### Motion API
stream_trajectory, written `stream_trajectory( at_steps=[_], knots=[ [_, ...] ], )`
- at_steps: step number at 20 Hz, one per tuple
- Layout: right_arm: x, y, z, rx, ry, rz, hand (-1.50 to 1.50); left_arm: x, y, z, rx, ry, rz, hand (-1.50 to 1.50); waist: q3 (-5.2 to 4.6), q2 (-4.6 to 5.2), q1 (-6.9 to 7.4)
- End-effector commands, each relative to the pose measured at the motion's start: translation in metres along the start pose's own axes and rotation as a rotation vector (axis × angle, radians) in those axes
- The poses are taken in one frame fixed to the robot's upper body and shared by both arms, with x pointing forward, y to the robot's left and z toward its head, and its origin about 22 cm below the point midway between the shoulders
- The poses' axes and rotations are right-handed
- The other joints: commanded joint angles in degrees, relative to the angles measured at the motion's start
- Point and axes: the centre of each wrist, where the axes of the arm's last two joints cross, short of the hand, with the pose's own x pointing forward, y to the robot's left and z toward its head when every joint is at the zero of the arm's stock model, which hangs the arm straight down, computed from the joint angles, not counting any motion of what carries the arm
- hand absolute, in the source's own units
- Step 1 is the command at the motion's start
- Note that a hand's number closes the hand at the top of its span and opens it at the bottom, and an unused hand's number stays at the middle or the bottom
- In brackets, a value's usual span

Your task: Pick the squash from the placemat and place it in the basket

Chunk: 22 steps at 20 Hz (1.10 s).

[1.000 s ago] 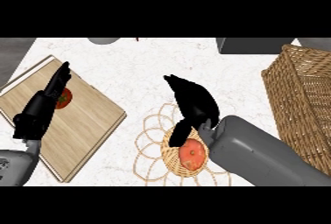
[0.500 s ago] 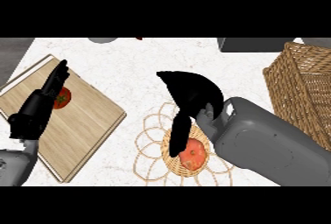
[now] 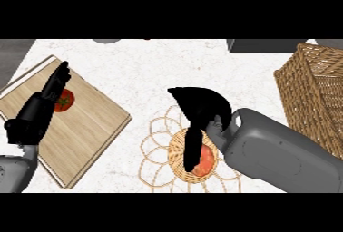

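Right forearm (image 3: 278, 156): grey, it comes in from the lower right corner and covers the right edge of the placemat.
Left forearm (image 3: 13, 170): grey, only a small part shows at the lower left edge.
Placemat (image 3: 155, 149): woven, with a round middle and open loops around it like petals; it lies flat on the counter, in the lower middle.
Squash (image 3: 208, 161): orange-red and round, it sits on the middle of the placemat, not in the basket. Its left part is hidden behind the right hand's thumb.
Right hand (image 3: 204, 106): black, above the far edge of the placemat, palm turned down. The thumb runs straight toward the near side, across the left part of the squash; the fingers point left. They look stretched and not curled round it, so the hand is open. If the thumb touches the squash I cannot tell.
Left hand (image 3: 36, 115): black, at the left over the board, resting, with fingers straight and pointing away.
Board (image 3: 84, 131): pale wood, lying at an angle on the left of the counter, well apart from the placemat.
Tomato (image 3: 66, 100): red with a green top, on the board, just beside the left hand.
Basket (image 3: 315, 95): brown wicker, tall, at the right edge, apart from the placemat.
Counter (image 3: 147, 68): white with faint marbling.
Grey block (image 3: 261, 45): at the far edge, left of the basket.
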Motion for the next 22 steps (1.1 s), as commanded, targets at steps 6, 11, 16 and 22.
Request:
stream_trajectory(
  at_steps=[6, 11, 16, 22],
  knots=[
    [-0.012, 0.030, -0.022, 0.101, 0.224, 0.108, -1.50, -0.003, 0.005, 0.012, -0.001, 0.003, -0.002, 0.00, 0.03, 0.00, 0.86],
    [-0.024, 0.053, -0.014, 0.097, 0.217, 0.086, -1.50, -0.009, 0.004, 0.001, 0.015, -0.008, -0.019, 0.00, 0.03, 0.04, -0.29],
    [-0.044, 0.047, -0.022, 0.074, 0.226, 0.099, -1.50, 0.005, 0.008, 0.013, 0.006, 0.000, -0.018, 0.00, 0.06, 0.01, 0.39],
    [-0.042, 0.081, -0.038, 0.047, 0.202, 0.103, -1.50, 0.008, -0.002, 0.010, 0.007, -0.008, 0.007, 0.00, 0.07, 0.16, 0.54]
  ],
)
